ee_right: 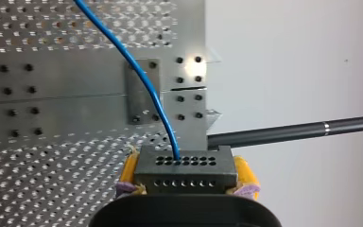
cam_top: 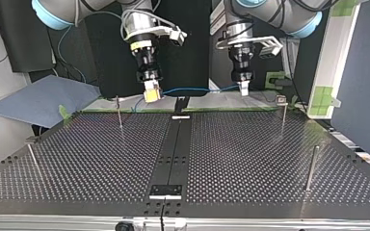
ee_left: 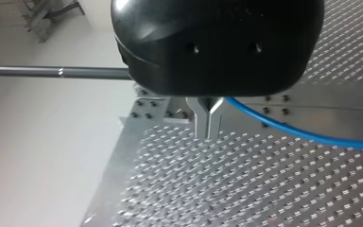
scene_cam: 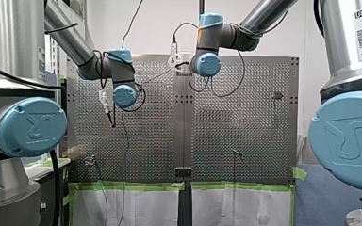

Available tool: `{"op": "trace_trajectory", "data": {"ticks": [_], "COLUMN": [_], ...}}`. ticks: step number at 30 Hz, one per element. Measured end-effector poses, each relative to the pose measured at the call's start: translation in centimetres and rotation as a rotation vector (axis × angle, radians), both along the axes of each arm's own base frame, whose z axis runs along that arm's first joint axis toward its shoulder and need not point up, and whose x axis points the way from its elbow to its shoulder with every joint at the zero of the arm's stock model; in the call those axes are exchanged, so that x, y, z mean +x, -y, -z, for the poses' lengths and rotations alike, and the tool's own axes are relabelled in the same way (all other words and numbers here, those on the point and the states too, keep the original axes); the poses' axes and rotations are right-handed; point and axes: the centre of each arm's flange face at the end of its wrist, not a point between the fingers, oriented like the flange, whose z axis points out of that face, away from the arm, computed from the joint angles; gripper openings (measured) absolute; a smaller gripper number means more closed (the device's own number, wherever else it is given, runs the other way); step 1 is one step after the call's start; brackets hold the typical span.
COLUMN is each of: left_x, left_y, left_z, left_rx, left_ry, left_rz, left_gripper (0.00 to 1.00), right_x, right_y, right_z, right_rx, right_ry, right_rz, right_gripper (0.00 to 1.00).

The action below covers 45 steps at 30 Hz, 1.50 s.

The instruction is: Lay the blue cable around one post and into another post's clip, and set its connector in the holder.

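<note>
Right gripper [cam_top: 150, 95]: yellow pads [ee_right: 129, 171] pinching connector [ee_right: 183, 171]. Left gripper [ee_left: 208, 132]: fingers [ee_left: 202, 116] pressed onto blue cable [ee_left: 302, 135]. Step judged: cable held aloft, unrouted. Next: the top view's far-left post [cam_top: 119, 111] is to be rounded.

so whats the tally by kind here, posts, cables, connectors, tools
posts: 4
blue cable: 1
connector: 1
tools: 2
total: 8
</note>
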Motion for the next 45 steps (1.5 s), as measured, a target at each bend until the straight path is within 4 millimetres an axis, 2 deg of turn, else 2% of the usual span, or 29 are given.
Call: {"op": "trace_trajectory", "data": {"ticks": [8, 20, 27, 31, 38, 45], "left_x": [0.3, 0.6, 0.8, 1.1, 2.4, 4.0], "left_y": [-2.0, -4.7, -6.5, -7.3, -8.9, -10.8], "left_z": [-2.8, -5.9, -8.6, -9.1, -9.8, -11.1], "left_rx": [-0.034, -0.101, -0.149, -0.168, -0.210, -0.234], "left_ry": [0.021, 0.050, 0.081, 0.079, 0.095, 0.128], "left_rz": [-0.017, -0.001, 0.013, 0.019, 0.032, 0.045], "left_gripper": [0.00, 0.00, 0.00, 0.00, 0.00, 0.00], "right_x": [0.2, 1.4, 2.0, 2.4, 3.2, 4.5], "right_y": [-0.1, -0.2, -0.2, -0.4, -1.1, -1.4], "right_z": [-2.0, -5.5, -7.7, -8.7, -9.1, -8.1], "right_rx": [0.004, -0.019, -0.030, -0.034, -0.044, -0.028], "right_ry": [-0.015, -0.001, 0.010, 0.014, 0.022, 0.005], "right_rz": [-0.019, -0.070, -0.109, -0.126, -0.169, -0.194], "right_gripper": [0.00, 0.00, 0.00, 0.00, 0.00, 0.00]}}
